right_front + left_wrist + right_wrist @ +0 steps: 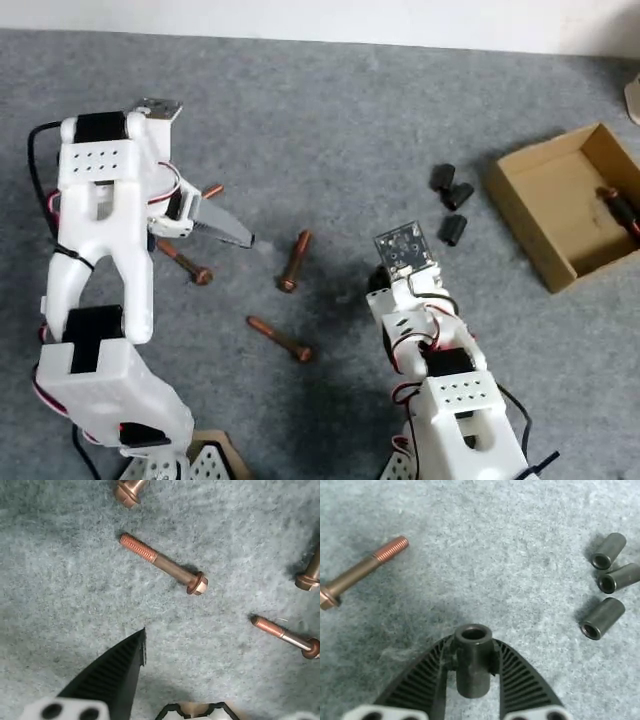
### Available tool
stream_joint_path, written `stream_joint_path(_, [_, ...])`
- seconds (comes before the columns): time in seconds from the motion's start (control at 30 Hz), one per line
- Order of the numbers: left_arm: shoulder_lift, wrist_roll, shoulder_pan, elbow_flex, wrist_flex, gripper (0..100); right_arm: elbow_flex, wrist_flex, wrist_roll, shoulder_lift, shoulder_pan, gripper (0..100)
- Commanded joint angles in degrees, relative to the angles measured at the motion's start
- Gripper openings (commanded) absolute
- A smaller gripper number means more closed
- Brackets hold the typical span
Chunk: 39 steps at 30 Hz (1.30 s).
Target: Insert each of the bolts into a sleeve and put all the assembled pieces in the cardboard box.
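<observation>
**Sleeve clamped in the right gripper, four bolts loose on the table**

Sleeve stands upright with its bore facing up. The right gripper has it pinched, with both ribbed fingers closed snugly on its sides.

In the high view, three loose sleeves huddle at 2 o'clock from that arm's wrist. Two of them touch and the third lies just beside them. A narrow gap separates them from the near wall of the cardboard box, which sits at 3 o'clock on the table and runs to the picture's edge. One assembled piece lies inside, against the 3 o'clock side.

The left gripper hangs open and holds nothing. Its black finger points toward 4 o'clock over the grey felt, with no partner near it.

- **Centre bolt**: lies just past that fingertip at 3 o'clock, with its head toward 6 o'clock.
- **Lower bolt**: lies at 6 o'clock from the centre bolt, well apart from it.
- **Third bolt**: lies close beside the left arm.
- **Half-hidden bolt**: peeks out at 12 o'clock from the left gripper.

A wide stretch of felt separates the centre bolt from the loose sleeves.
</observation>
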Motion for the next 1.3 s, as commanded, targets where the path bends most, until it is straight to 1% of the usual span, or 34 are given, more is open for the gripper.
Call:
stream_joint_path(0.0, [-1.1,-10.1,0.0,-2.8,0.4,54,-0.5,-1.5,0.7,-1.0,-0.4,0.4])
stream_joint_path(0.1, [-0.7,-23.3,0.7,-2.4,0.6,54,-0.5,-1.5,0.7,-1.0,-0.4,0.4])
stream_joint_path(0.23, [-0.6,-33.9,0.1,-2.4,0.2,54,-0.5,-1.5,0.7,-1.0,-0.4,0.4])
stream_joint_path(0.37, [-0.7,-50.3,0.1,-2.5,0.1,54,-0.5,-1.5,0.8,-1.0,-0.4,0.4])
stream_joint_path(0.43, [-0.7,-57.1,0.0,-2.4,0.3,54,-0.5,-1.5,0.8,-1.0,-0.4,0.4])
stream_joint_path(0.67, [-0.6,-76.2,-2.6,-0.5,-0.7,54,-0.5,-1.5,0.8,-1.0,-0.4,0.4])
stream_joint_path(1.0, [-0.6,-92.3,-2.3,12.5,-16.8,52,-0.4,-1.4,0.8,-1.0,-2.2,0.4])
stream_joint_path(1.1, [-0.6,-97.3,-1.7,14.5,-19.5,45,-0.4,-1.4,0.8,-1.0,-2.2,0.4])
stream_joint_path(1.17, [-0.6,-99.0,-1.1,15.4,-20.7,38,-0.4,-1.4,0.8,-1.0,-2.2,0.4])
stream_joint_path(1.27, [-0.6,-103.0,-0.1,15.6,-20.9,30,0.2,-1.4,0.8,-1.0,-2.2,0.4])
